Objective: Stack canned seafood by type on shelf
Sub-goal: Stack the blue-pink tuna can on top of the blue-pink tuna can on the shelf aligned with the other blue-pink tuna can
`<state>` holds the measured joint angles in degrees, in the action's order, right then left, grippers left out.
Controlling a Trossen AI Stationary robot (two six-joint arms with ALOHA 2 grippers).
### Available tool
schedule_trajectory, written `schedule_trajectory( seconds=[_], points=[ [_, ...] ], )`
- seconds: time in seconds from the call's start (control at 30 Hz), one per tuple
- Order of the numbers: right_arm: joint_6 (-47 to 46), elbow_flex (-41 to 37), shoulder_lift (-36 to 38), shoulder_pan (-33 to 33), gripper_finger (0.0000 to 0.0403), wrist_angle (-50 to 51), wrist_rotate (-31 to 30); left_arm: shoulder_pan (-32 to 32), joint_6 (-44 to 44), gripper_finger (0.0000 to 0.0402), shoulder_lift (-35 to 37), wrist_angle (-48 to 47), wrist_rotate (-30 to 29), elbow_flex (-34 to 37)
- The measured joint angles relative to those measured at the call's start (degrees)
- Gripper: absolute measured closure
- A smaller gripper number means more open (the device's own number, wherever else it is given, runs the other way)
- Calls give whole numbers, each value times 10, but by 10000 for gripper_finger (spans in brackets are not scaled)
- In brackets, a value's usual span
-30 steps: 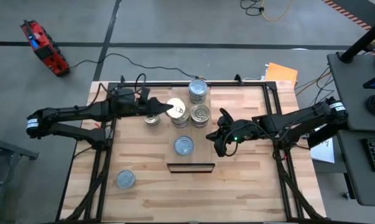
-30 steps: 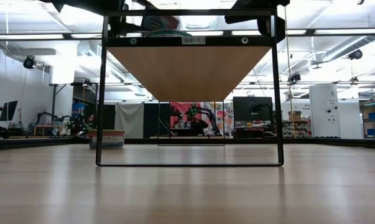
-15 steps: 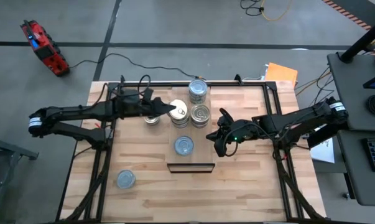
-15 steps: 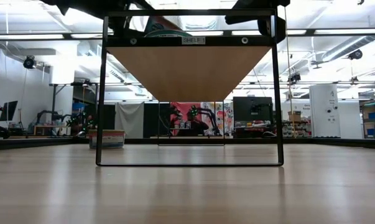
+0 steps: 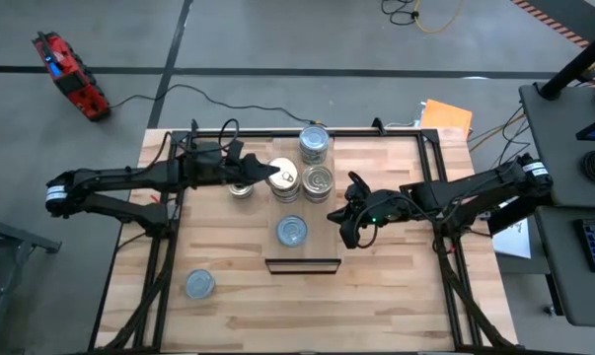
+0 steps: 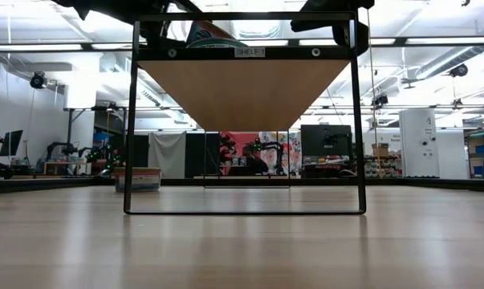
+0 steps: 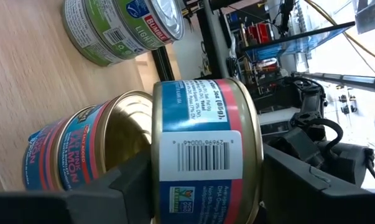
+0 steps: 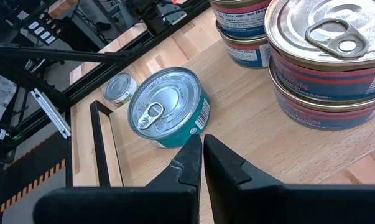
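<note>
The shelf (image 5: 322, 248) is a pale plank raised over the table's middle. On it are a stack of tins (image 5: 314, 146) at the far end, a salmon tin stack (image 5: 318, 181) and a teal tin (image 5: 291, 232) with a ring pull. My left gripper (image 5: 273, 173) reaches in from the left, opening around a blue-and-pink salmon tin (image 7: 206, 143). That tin is over another salmon tin (image 7: 69, 155) on the shelf. My right gripper (image 5: 348, 225) is shut and hovers at the shelf's right edge, touching nothing. In the right wrist view its fingers (image 8: 186, 163) point toward the teal tin (image 8: 168, 112). My left gripper is loosening its hold on the salmon tin across its two flat ends. One finger (image 7: 128, 183) lies at the bottom rim (image 7: 157, 186), the other (image 7: 296, 183) at the top rim (image 7: 257, 186). The fingers come about level from the table's left. The tin sits off-centre over the lower salmon tin's gold top (image 7: 122, 134); whether it rests there I cannot tell.
Two more tins stand on the tabletop below the shelf: one at its left side (image 5: 242, 189), one near the front left (image 5: 199, 285). The low view shows the shelf's black frame (image 6: 131, 120) and the plank's underside (image 6: 242, 88).
My left gripper has edged toward the table's right with the salmon tin, over the lower salmon tin, then begun to open. The glare on the tin's top has faded.
</note>
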<state>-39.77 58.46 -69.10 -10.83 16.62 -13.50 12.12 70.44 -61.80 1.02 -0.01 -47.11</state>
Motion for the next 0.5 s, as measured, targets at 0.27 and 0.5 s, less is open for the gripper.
schedule_trajectory(
  seconds=[0.27,0.5],
  points=[
    [0,0,0,0,394,0,0,0,2,140,0,0,0,0],
    [0,0,0,0,394,0,0,0,7,113,0,4,0,0]
  ],
)
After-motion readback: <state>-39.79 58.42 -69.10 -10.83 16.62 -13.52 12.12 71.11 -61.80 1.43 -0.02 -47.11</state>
